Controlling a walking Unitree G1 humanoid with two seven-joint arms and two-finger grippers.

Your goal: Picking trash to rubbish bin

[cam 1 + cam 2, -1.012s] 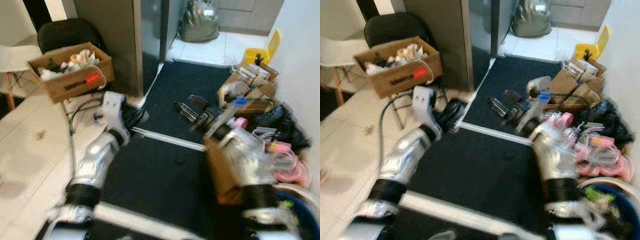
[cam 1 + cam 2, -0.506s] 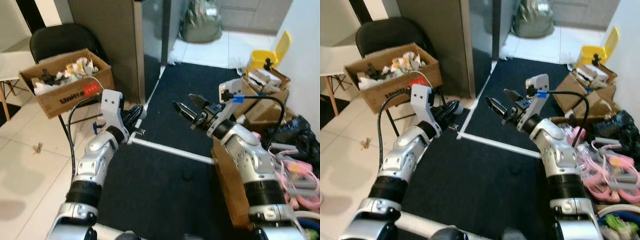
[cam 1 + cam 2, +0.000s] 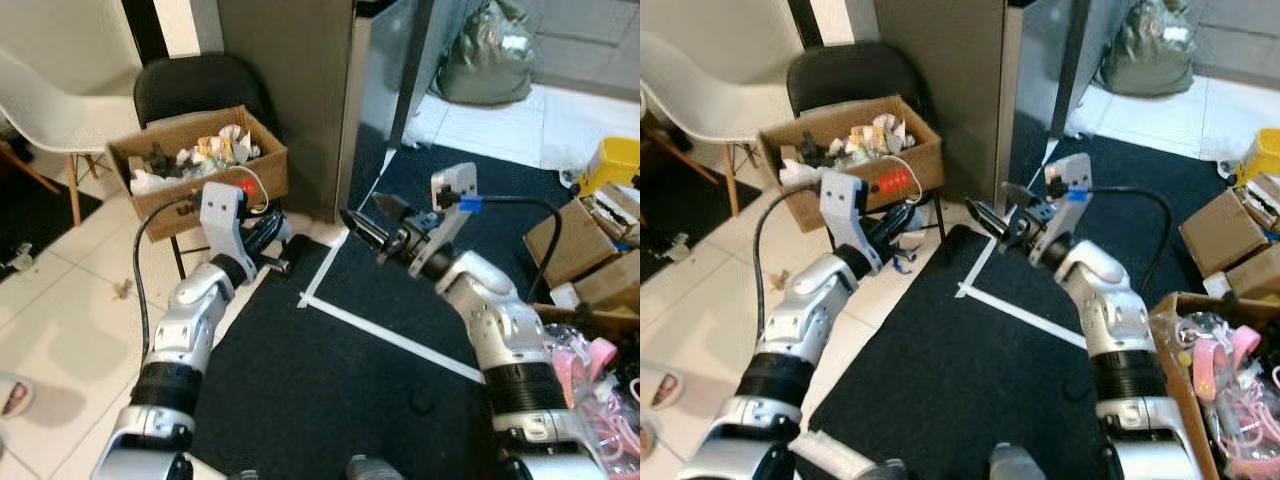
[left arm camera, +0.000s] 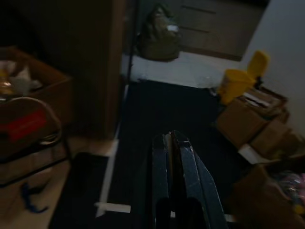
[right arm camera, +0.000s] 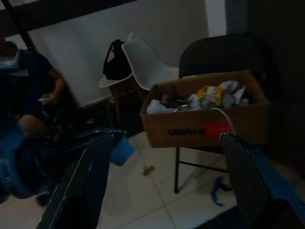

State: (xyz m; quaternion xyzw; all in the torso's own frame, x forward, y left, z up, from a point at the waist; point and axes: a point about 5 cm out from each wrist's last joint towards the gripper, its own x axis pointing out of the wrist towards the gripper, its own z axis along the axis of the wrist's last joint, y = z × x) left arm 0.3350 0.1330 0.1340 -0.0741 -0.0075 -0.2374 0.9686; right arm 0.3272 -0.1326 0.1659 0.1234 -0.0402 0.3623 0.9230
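Since the head has swung left, your cardboard box of trash [image 3: 197, 158] on the black chair [image 3: 205, 88] now sits nearer centre. Left gripper [image 3: 279, 245] is clenched on a small piece of trash, right gripper [image 3: 362, 222] spread and empty. You're lined up to approach it.

Cardboard box of trash [image 3: 198, 165] sits on a folding chair [image 3: 205, 88], left of the cabinet [image 3: 290, 90]. Mat [image 3: 330, 390] lies before the cabinet. Stuffed bag [image 3: 488, 55] behind, far right. Cardboard boxes [image 3: 590, 250] along the mat's right edge.
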